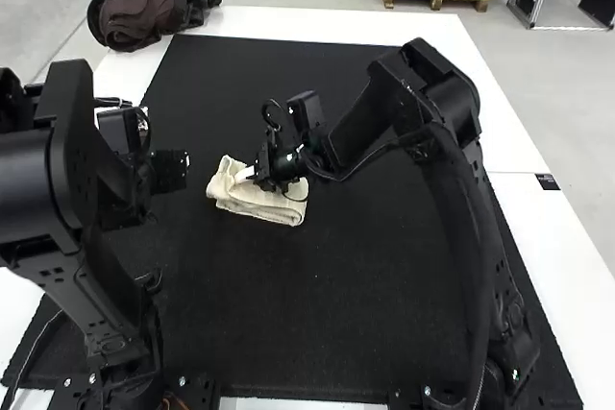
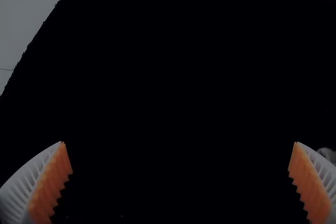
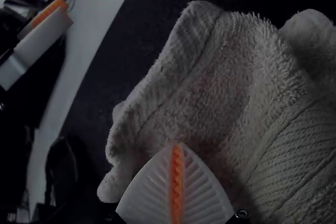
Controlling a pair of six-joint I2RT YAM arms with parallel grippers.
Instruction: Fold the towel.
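Showing the towel (image 1: 261, 203) in the high view as a small, layered bundle on the dark mat (image 1: 288, 333), directly under the right hand (image 1: 247, 175); seems partly folded, with uneven edges probably left to square. In the left wrist view, shows the left hand (image 2: 179, 142) spread wide and empty, well apart from the towel. In the right wrist view, shows loose folds beneath and beyond the right hand, closed finger to finger; cannot tell of any cloth pinched at the tips.
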